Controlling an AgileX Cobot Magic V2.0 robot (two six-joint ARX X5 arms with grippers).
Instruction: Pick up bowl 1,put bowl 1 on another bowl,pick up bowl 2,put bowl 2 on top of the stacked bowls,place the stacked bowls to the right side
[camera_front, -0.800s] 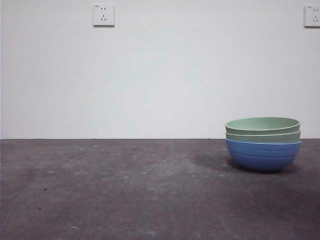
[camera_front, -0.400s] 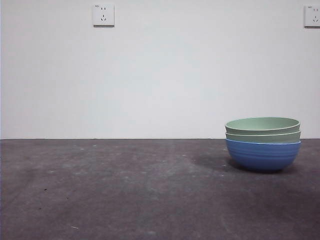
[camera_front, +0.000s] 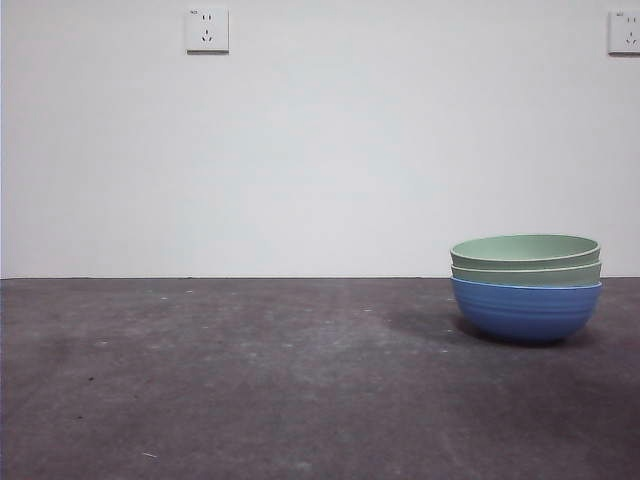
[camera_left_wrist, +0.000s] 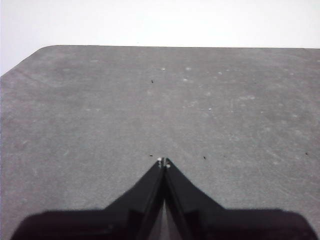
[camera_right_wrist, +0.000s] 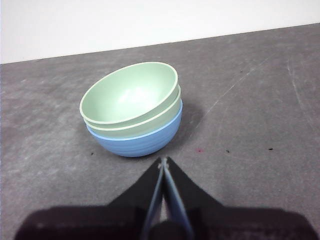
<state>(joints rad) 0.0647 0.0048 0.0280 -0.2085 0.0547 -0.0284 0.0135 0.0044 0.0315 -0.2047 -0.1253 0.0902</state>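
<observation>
The stacked bowls (camera_front: 526, 288) stand on the right of the table: the blue bowl (camera_front: 526, 312) at the bottom and two pale green bowls (camera_front: 525, 249) nested in it. In the right wrist view the stack (camera_right_wrist: 132, 110) rests just beyond my right gripper (camera_right_wrist: 163, 161), which is shut, holds nothing and is apart from the bowls. My left gripper (camera_left_wrist: 163, 162) is shut over bare table, with no bowl in its view. Neither arm shows in the front view.
The grey table (camera_front: 250, 380) runs back to a white wall with two sockets (camera_front: 207, 30). A rounded table corner (camera_left_wrist: 42, 50) and the far edge appear in the left wrist view.
</observation>
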